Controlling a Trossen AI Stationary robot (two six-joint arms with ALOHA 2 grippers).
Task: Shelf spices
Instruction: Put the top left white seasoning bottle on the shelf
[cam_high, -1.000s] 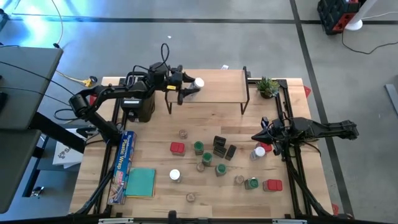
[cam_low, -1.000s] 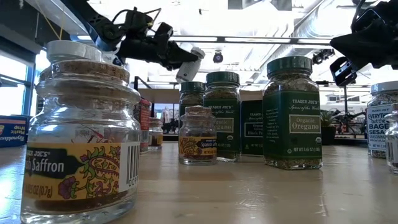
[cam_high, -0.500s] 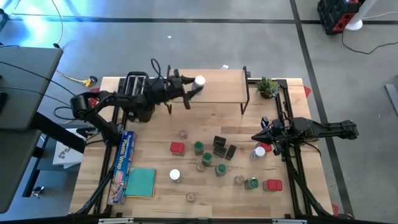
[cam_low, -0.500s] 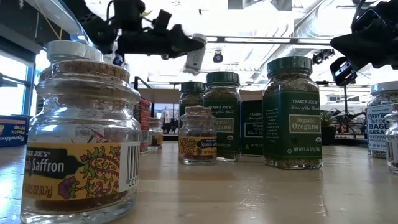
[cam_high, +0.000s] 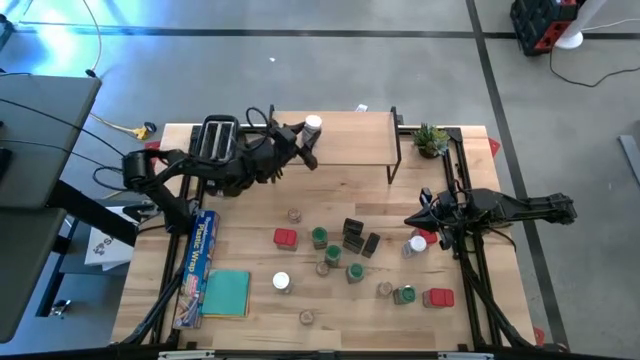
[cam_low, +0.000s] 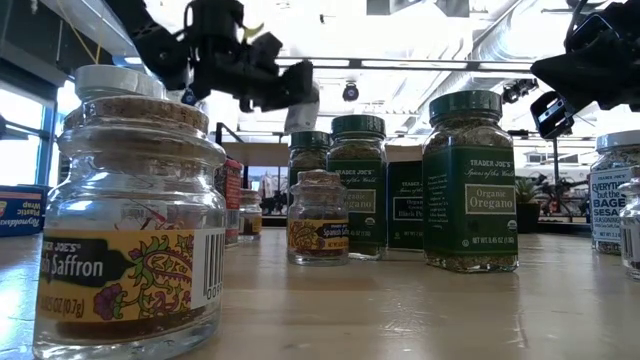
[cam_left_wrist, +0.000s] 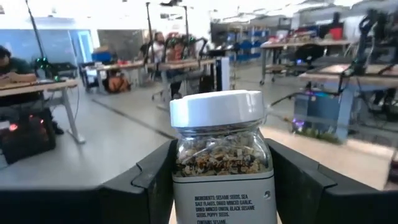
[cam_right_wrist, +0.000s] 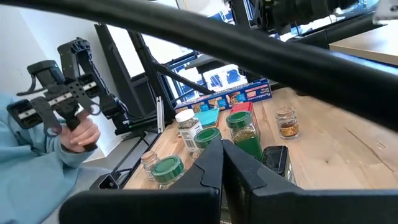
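**Left arm has a seasoning jar up by the shelf**

The left gripper (cam_high: 303, 137) is clamped on a clear white-lidded seasoning jar (cam_left_wrist: 221, 158), a dark finger (cam_left_wrist: 155, 180) on each side of the glass. Only the left wrist view shows the seed mix inside and the ingredients label; from the high view you just get the white lid (cam_high: 313, 123), sitting over the far-left part of the light wooden shelf with thin black legs (cam_high: 350, 139). Can't tell if the jar touches the shelf top. In the low view the jar is mostly hidden behind the dark arm.

The black toaster (cam_high: 219, 140) is right behind that gripper. The right gripper (cam_high: 420, 220) is well away at the other side of the worktop (cam_high: 250, 220), fingers together, empty, with a white-lidded jar (cam_high: 417, 244) and a red tin (cam_high: 437, 297) just below it. The remaining green-lidded jars (cam_high: 319, 237) and black boxes (cam_high: 353, 233) sit mid-worktop between the two arms. The right wrist view catches a person's hand (cam_right_wrist: 81, 134) holding a controller.
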